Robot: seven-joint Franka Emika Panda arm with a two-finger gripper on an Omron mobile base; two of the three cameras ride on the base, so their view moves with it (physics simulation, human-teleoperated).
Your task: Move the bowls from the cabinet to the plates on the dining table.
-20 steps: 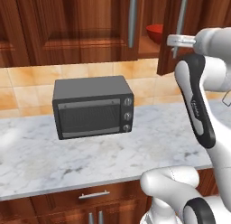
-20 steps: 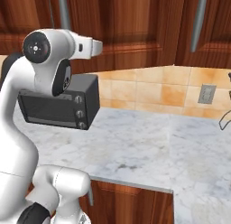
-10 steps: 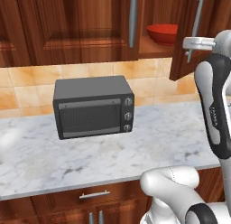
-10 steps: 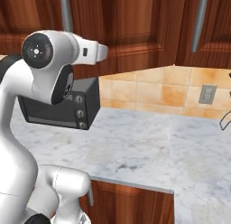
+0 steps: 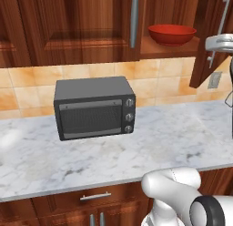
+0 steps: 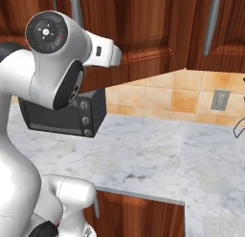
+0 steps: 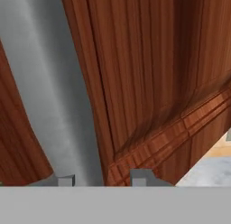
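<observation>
Hanging close against the cabinet door (image 7: 149,83), the claw (image 7: 101,179) looks straight at the door's silver bar handle (image 7: 49,96). In the hand view the two small finger tips rise at the bottom edge with a moderate gap between them, one under the handle's lower end and the other before the bare wood beside it. Whether they pinch the bar or merely straddle it cannot be told from here, and the jaws look neither wide nor shut. The red bowl (image 5: 172,34) sits on the cabinet shelf (image 5: 168,48), plain to see in the left base view through the opened side of the cabinet, above the tiled wall and up and to the right of the toaster oven (image 5: 94,106) on the marble bench (image 5: 150,143). The swung-out door at the right edge of that view carries the handle, whose long axis runs upright along the door, with the arm's white wrist beside it. The relation that matters: the bowl lies to the left of the hand and deeper in on the shelf, roughly level with it, so by my judgement the claw must leave the door and travel leftward and inward to reach the bowl's rim. The grey-white bowl and the plates cannot be placed from these views.
</observation>
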